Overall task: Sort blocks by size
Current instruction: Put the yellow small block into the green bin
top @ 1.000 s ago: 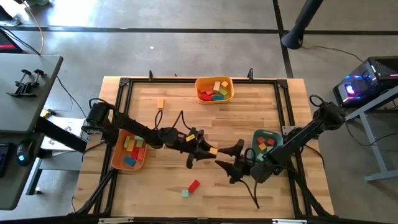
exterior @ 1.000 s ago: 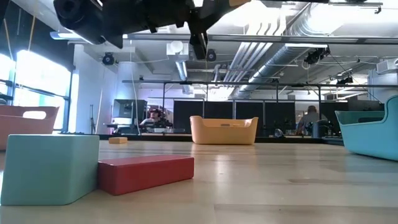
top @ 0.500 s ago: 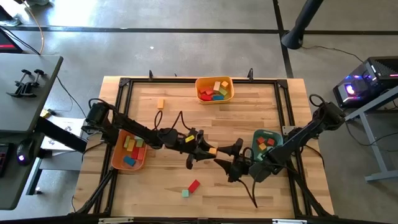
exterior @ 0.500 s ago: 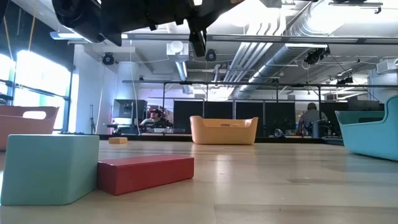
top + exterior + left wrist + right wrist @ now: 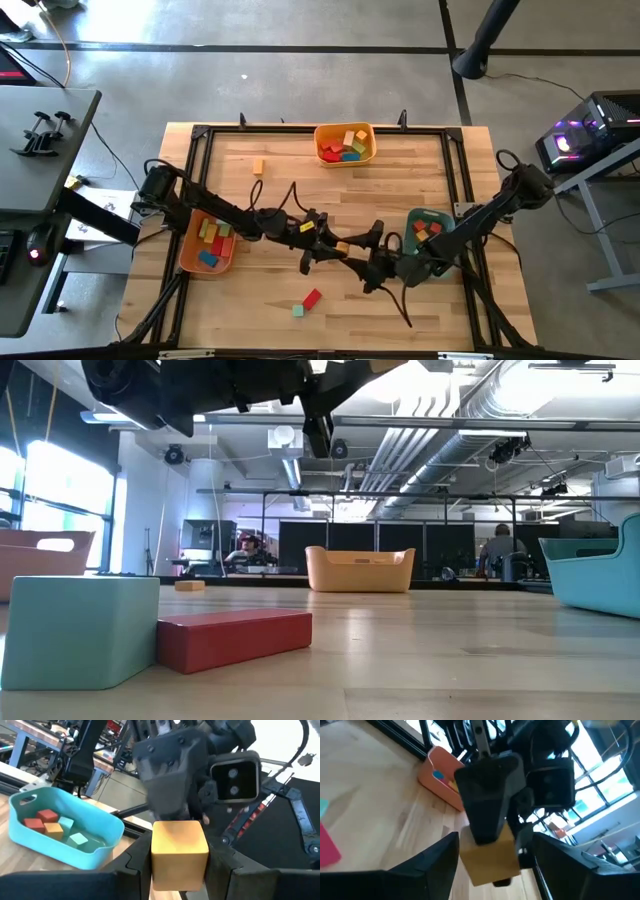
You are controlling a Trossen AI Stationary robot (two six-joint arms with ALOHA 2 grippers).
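Above the middle of the table [image 5: 240, 310], the left gripper [image 5: 335, 247] reaches rightward, its fingers clamped on a yellow-orange cube [image 5: 179, 852]. The right gripper [image 5: 368, 252] faces it with fingers spread wide around that cube, having moved in closer since a second ago.

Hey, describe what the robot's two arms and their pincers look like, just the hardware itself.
Both arms are dark, slim and jointed, with loose black cables looping alongside. The left pincer and right pincer each have two flat black fingers. A boxy dark housing with a twin-lens camera sits behind the fingers.
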